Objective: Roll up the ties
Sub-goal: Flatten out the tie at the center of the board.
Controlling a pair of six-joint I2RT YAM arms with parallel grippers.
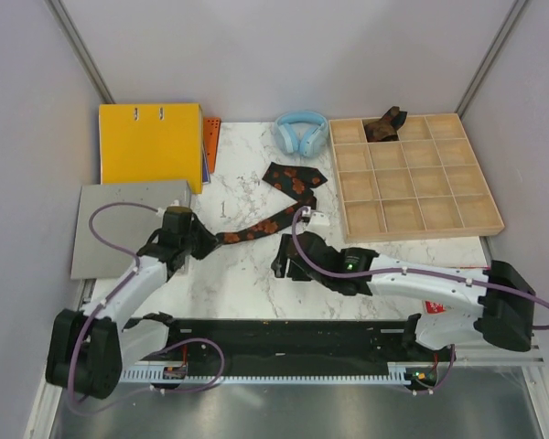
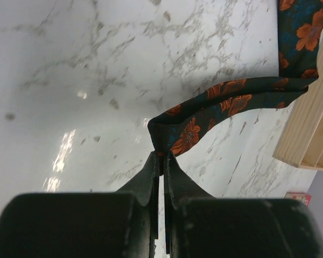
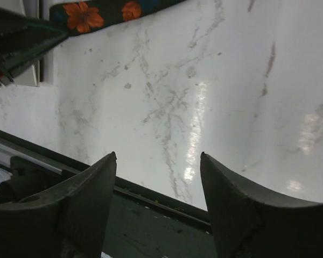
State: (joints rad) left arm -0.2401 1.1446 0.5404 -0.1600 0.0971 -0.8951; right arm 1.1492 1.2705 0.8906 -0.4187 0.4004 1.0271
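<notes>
Jaws of the left gripper [image 2: 161, 157] were pressed together on the narrow tip of the patterned tie [image 2: 215, 105]. Its length ran away from them across the marble tabletop [image 1: 247, 288], up and rightward to the wide end near the headphones [image 1: 301, 132]. The right gripper [image 3: 159, 161] hung spread over bare marble near the strip's middle, not touching it.
</notes>
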